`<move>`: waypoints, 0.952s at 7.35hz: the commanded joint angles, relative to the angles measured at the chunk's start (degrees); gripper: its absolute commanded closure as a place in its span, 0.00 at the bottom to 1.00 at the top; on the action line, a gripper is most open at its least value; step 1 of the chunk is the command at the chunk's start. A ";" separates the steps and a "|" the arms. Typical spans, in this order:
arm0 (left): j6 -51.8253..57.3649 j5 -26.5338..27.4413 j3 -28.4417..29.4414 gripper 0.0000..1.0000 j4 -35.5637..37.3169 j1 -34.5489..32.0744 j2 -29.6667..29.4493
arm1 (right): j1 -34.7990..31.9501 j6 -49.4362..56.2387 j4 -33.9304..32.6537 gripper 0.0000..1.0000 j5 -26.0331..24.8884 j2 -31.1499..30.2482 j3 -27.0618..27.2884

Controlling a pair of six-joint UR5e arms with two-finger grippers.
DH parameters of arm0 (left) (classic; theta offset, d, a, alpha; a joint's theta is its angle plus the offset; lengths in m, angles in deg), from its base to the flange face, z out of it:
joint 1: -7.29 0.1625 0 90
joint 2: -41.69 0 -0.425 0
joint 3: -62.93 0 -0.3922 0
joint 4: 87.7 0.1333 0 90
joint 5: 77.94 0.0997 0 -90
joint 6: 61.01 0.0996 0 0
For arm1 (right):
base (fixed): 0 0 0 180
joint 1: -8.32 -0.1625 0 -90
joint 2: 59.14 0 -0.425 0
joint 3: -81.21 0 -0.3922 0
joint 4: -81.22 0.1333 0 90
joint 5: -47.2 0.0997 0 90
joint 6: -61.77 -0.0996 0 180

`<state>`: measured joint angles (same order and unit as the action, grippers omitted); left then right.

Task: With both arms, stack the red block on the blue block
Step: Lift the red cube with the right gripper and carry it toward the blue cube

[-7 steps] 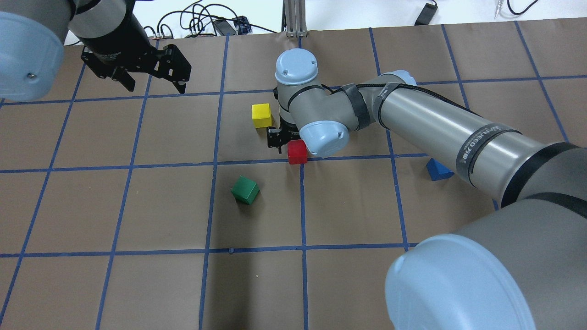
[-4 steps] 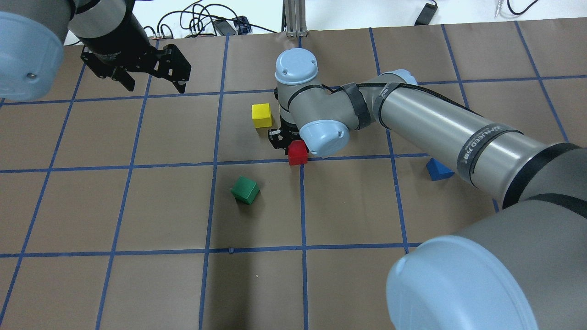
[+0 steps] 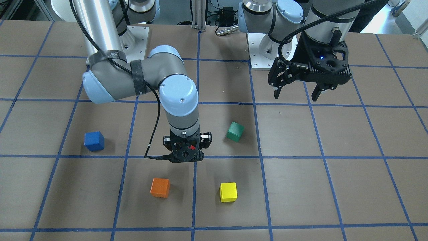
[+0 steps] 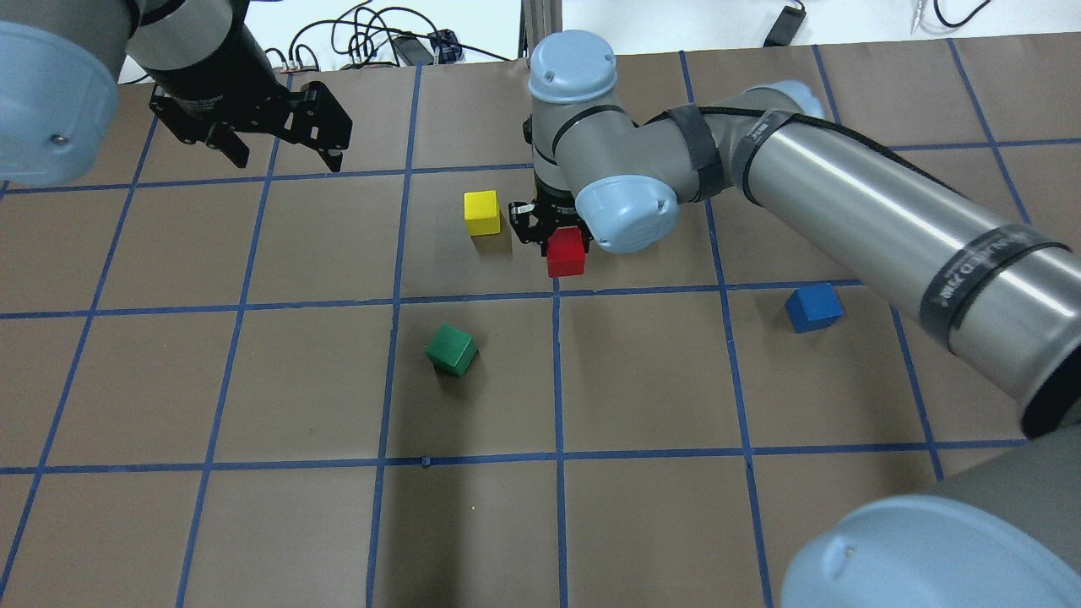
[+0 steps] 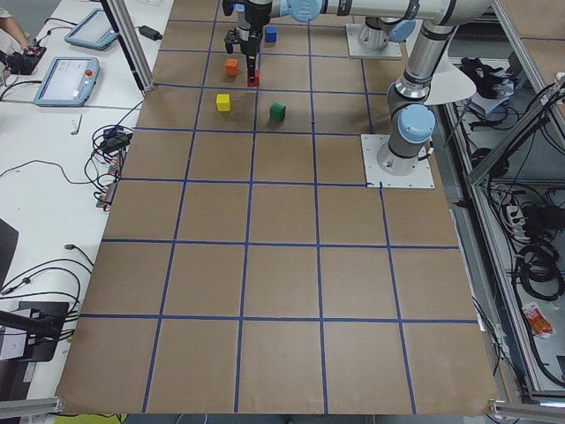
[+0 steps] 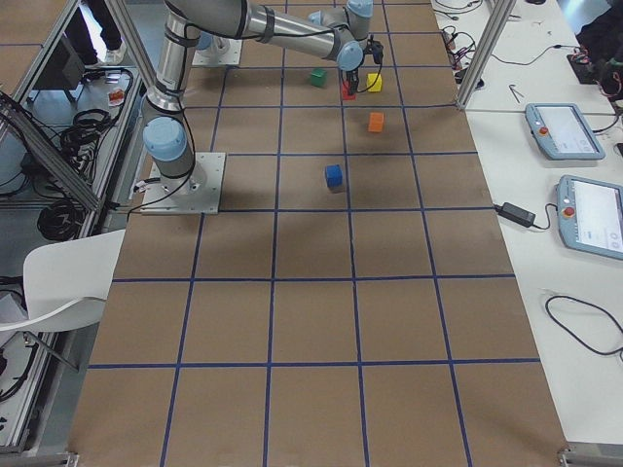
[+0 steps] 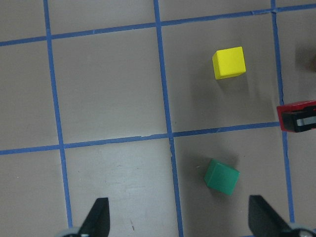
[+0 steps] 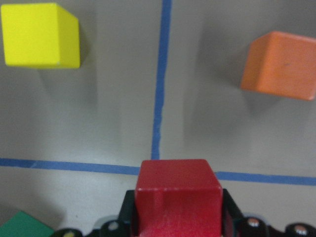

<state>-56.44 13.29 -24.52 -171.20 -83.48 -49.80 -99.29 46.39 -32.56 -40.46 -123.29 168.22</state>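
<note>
My right gripper point(image 4: 557, 236) is shut on the red block point(image 4: 566, 252) and holds it above the table near the middle. The right wrist view shows the red block point(image 8: 178, 190) between the jaws, clear of the brown surface. It also shows at the right edge of the left wrist view point(image 7: 295, 115). The blue block point(image 4: 813, 307) lies alone on the table to the right, apart from the gripper; it also shows in the front view point(image 3: 94, 141). My left gripper point(image 4: 287, 159) is open and empty, hovering at the far left, seen in the front view too point(image 3: 296, 96).
A yellow cube point(image 4: 482, 212) lies just left of the right gripper. A green cube point(image 4: 451, 350) lies nearer the robot. An orange cube point(image 3: 159, 187) lies beyond the right gripper, hidden by the arm in the overhead view. Blue tape lines grid the brown table point(image 4: 253, 523).
My right gripper has risen with the red block, which has left the table and moved toward the far side. The blue block now shows in full. The left arm has not moved.
</note>
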 commanded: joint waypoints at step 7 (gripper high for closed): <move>0.00 0.00 0.00 0.00 0.09 -0.02 -0.18 | 19.44 13.75 13.27 1.00 -1.81 -17.40 9.55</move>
<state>-56.44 13.26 -24.53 -171.12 -83.51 -49.97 -82.26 55.04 -16.92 -42.16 -139.43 174.50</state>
